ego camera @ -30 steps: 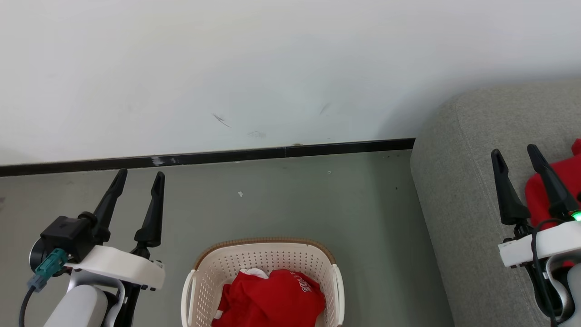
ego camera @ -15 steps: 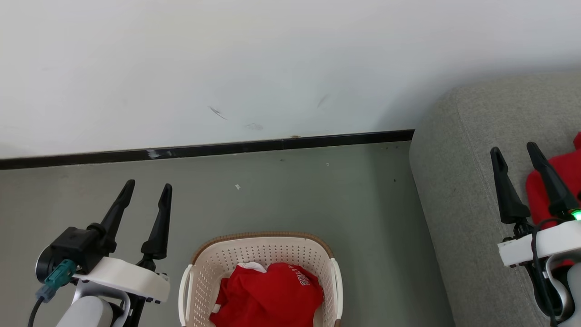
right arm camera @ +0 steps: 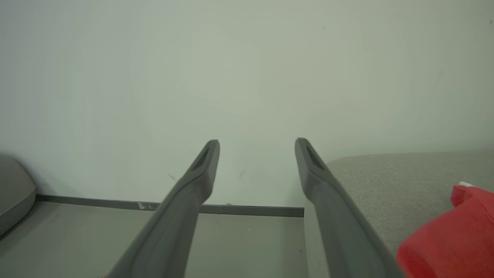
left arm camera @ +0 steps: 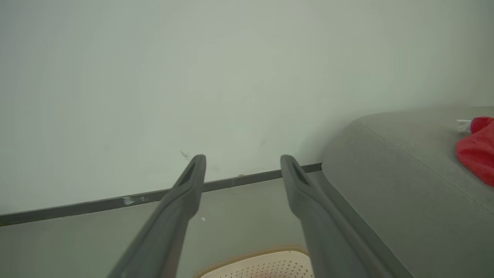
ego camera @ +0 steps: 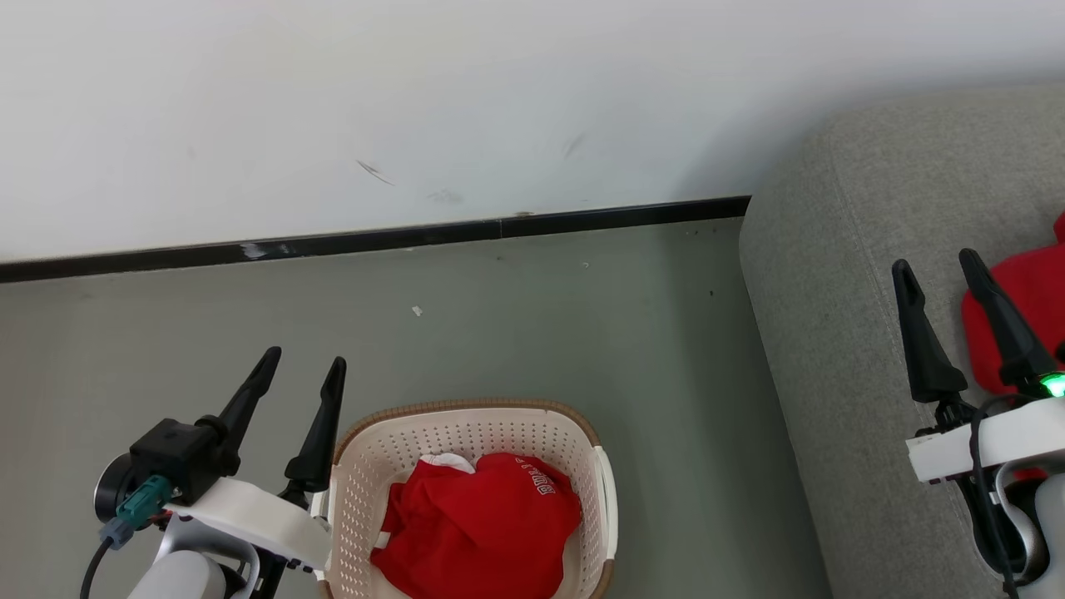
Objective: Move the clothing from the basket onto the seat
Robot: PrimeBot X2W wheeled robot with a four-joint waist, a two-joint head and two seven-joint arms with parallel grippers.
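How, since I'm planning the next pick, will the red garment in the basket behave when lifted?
The clothing lies crumpled in soft folds, so it will likely hang floppy and unfurl. It looks thin, probably light. Trailing fabric might snag on the basket rim.

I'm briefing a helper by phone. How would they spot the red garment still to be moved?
Find the grey sofa on the right; on the floor to its left stands a cream basket with a brown rim. The red shirt crumpled inside shows white-edged lettering, unlike the other red garment lying on the sofa.
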